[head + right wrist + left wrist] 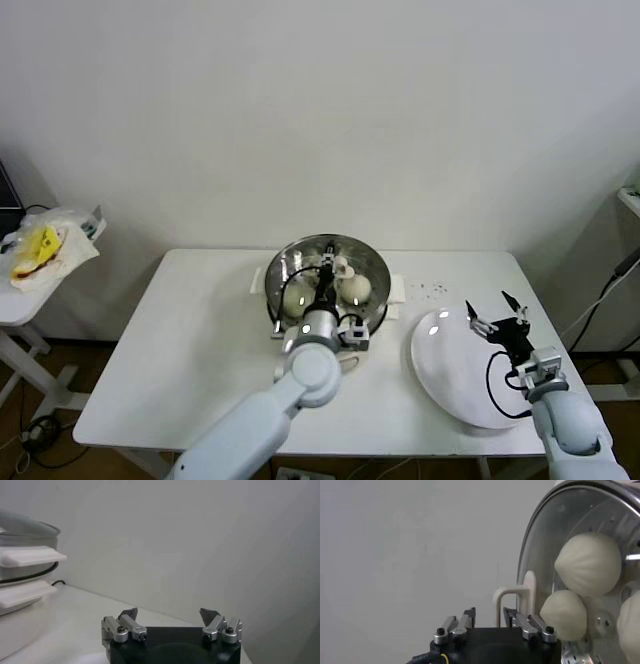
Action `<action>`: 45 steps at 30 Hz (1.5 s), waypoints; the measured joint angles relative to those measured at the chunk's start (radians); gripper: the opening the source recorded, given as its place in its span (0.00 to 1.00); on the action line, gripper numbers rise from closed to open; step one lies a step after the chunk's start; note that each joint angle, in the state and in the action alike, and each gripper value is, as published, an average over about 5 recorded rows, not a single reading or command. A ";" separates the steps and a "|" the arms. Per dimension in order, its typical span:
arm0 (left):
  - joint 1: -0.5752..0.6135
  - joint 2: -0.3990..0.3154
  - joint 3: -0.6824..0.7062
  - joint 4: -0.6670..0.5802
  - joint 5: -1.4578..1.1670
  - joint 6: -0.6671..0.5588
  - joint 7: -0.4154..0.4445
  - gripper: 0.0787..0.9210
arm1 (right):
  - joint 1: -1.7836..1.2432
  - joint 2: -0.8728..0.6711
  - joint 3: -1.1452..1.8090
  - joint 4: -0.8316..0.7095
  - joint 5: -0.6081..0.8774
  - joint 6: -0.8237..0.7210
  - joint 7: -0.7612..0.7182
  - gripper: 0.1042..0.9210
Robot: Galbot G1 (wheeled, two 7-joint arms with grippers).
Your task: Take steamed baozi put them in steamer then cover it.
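The steamer (372, 262) stands at the table's back centre with baozi (356, 287) inside. The clear glass cover (540, 535) lies on it; the baozi (590, 562) show through the glass. My left gripper (328, 264) is over the cover's centre. In the left wrist view it (489, 616) is open, its jaws on either side of the white handle (500, 602), with a gap on one side. My right gripper (493, 307) is open and empty above the flat white plate (450, 375); it also shows in the right wrist view (172, 614).
The steamer's white side handle (30, 555) and base (20, 600) show in the right wrist view. A side table with a plastic bag (45, 248) stands at the far left. The wall is close behind the table.
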 measured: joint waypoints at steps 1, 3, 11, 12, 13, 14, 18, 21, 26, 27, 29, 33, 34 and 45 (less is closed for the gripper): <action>0.002 0.005 -0.001 -0.008 -0.001 0.000 0.003 0.46 | 0.000 0.000 0.000 0.002 0.001 -0.004 0.000 0.88; 0.007 0.017 -0.005 -0.026 -0.005 0.000 0.008 0.52 | 0.001 -0.001 0.000 0.006 0.002 -0.013 -0.001 0.88; 0.045 0.074 -0.023 -0.126 -0.030 0.001 0.019 0.80 | 0.000 -0.005 0.002 0.019 0.011 -0.055 -0.007 0.88; 0.052 0.082 -0.025 -0.142 -0.034 0.001 0.020 0.82 | 0.000 -0.006 0.002 0.020 0.012 -0.060 -0.007 0.88; 0.060 0.091 -0.028 -0.158 -0.040 0.001 0.021 0.85 | 0.001 -0.006 0.002 0.021 0.014 -0.065 -0.007 0.88; 0.068 0.100 -0.032 -0.175 -0.046 0.001 0.021 0.87 | 0.001 -0.007 0.002 0.022 0.014 -0.069 -0.007 0.88; 0.111 0.137 -0.055 -0.246 -0.073 0.000 0.011 0.88 | 0.002 -0.011 0.002 0.025 0.018 -0.080 -0.007 0.88; 0.155 0.165 -0.094 -0.298 -0.103 0.000 -0.016 0.88 | 0.001 -0.013 0.001 0.027 0.021 -0.083 -0.007 0.88; 0.241 0.222 -0.195 -0.376 -0.224 0.001 -0.098 0.88 | -0.002 -0.015 0.001 0.029 0.026 -0.079 -0.009 0.88; 0.259 0.233 -0.219 -0.387 -0.260 0.001 -0.120 0.88 | -0.003 -0.016 0.001 0.029 0.027 -0.077 -0.010 0.88; 0.296 0.253 -0.272 -0.404 -0.340 0.000 -0.168 0.88 | -0.005 -0.016 0.000 0.030 0.029 -0.073 -0.012 0.88; 0.373 0.272 -0.392 -0.418 -0.519 -0.033 -0.253 0.88 | -0.007 -0.014 -0.002 0.034 0.031 -0.062 -0.013 0.88; 0.392 0.273 -0.424 -0.418 -0.567 -0.054 -0.270 0.88 | -0.008 -0.013 -0.002 0.036 0.031 -0.060 -0.013 0.88; 0.578 0.193 -0.745 -0.326 -1.076 -0.493 -0.323 0.88 | -0.035 0.002 0.015 0.049 0.045 -0.004 -0.023 0.88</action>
